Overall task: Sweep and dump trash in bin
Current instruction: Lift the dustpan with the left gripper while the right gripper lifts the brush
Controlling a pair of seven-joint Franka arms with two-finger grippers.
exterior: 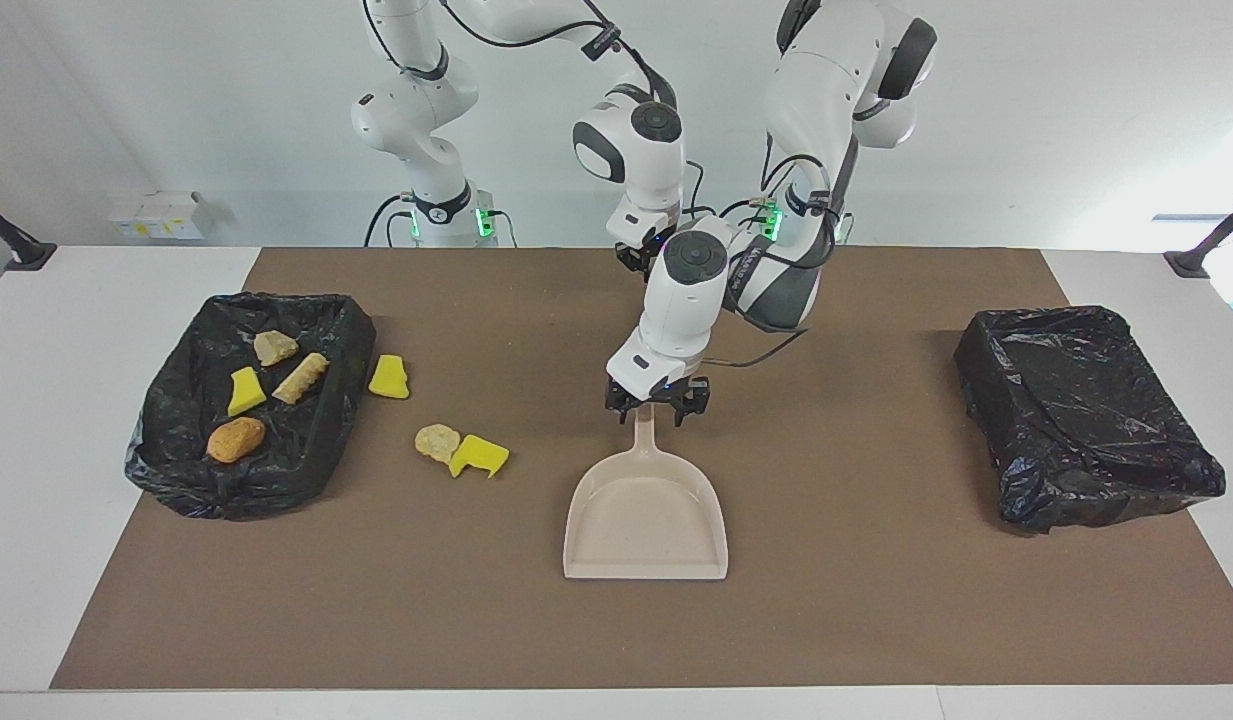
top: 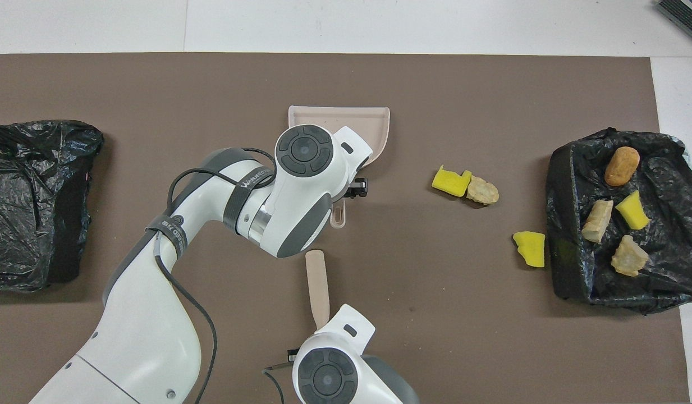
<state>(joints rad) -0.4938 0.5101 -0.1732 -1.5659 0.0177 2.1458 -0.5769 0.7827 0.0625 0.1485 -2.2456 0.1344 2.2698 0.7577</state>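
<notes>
A beige dustpan [exterior: 644, 520] [top: 346, 120] lies flat mid-mat, its handle [exterior: 644, 425] pointing toward the robots. My left gripper [exterior: 656, 405] is open, with a finger on each side of the handle's end. Three trash scraps lie on the mat toward the right arm's end: a yellow chunk [exterior: 389, 377] [top: 530, 247] beside the bin, and a tan lump [exterior: 437, 441] [top: 482, 191] touching another yellow chunk [exterior: 479, 456] [top: 450, 182]. Several more scraps [exterior: 275, 347] lie in the black-bagged bin [exterior: 316, 450] [top: 564, 235]. My right gripper [exterior: 636, 262] is over the beige brush [top: 317, 286]. I cannot see whether it holds the brush.
A second black-bagged bin [exterior: 1076, 400] [top: 31, 196] stands at the left arm's end of the brown mat. The left arm's elbow and cable hang over the mat between that bin and the dustpan.
</notes>
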